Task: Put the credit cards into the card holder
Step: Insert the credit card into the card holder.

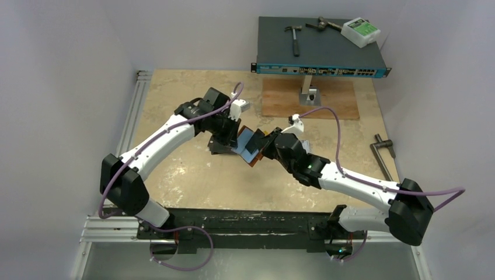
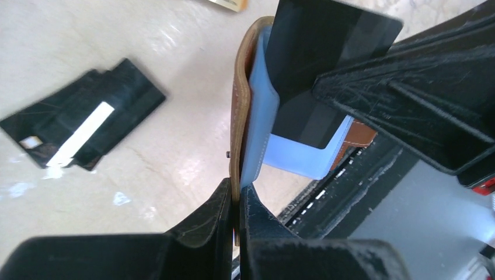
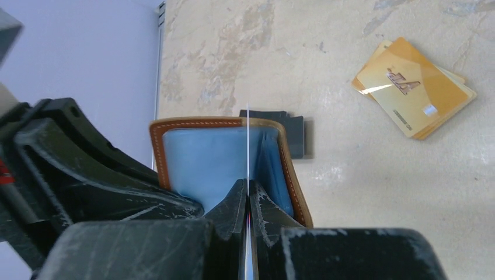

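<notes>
The card holder (image 2: 239, 111), brown leather with a light blue inside, hangs open above the table. My left gripper (image 2: 239, 195) is shut on its leather edge. A black credit card (image 2: 327, 52) is held in front of the blue inside (image 2: 303, 154). My right gripper (image 3: 247, 186) is shut on that card, seen edge-on as a thin line (image 3: 248, 140) in front of the open holder (image 3: 201, 154). From above, both grippers meet at the holder (image 1: 252, 148) mid-table. More black cards (image 2: 82, 128) lie on the table, and a gold stack (image 3: 414, 87) lies apart.
A network switch (image 1: 321, 69) on a stand sits at the back, with hammers (image 1: 295, 36) and a white box (image 1: 360, 31) on top. A wooden board (image 1: 309, 99) lies under it. A metal tool (image 1: 382, 154) rests at the right edge.
</notes>
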Available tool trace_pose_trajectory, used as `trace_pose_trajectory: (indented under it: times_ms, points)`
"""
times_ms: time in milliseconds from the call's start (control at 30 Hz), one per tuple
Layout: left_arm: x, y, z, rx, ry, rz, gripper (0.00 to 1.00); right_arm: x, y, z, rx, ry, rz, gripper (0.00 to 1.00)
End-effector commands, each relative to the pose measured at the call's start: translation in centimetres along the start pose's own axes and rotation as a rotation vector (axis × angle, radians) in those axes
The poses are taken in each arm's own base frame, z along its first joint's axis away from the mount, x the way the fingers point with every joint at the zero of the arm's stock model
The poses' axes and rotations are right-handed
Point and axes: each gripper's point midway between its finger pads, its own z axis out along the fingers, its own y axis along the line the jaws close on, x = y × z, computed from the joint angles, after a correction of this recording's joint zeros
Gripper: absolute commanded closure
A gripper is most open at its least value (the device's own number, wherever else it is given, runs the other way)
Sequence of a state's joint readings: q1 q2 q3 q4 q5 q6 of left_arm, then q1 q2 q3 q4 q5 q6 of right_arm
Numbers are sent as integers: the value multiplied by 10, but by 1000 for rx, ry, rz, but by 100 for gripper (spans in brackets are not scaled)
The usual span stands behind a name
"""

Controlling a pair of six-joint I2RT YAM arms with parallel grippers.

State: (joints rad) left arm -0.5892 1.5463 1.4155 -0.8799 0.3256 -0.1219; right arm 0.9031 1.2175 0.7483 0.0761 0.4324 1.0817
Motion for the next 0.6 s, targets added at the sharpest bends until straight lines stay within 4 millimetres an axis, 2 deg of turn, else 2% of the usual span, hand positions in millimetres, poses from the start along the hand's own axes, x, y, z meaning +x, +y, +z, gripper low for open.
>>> trace_pose_trajectory:
  times_ms: [0,100,133,367,567]
  points:
    - [-1,-30,9,197,-68,-62,100,6,-6,-11,-21,25,9,100]
    - [15,-28,32,222,-3,-143,100,20,-25,-15,3,67,9,100]
    - [20,-26,39,221,10,-163,100,28,-36,-16,20,89,3,100]
    - [45,-13,70,189,103,-254,100,75,-92,-19,105,229,-36,100]
    - [67,-2,92,161,169,-287,100,90,-112,-16,131,274,-68,100]
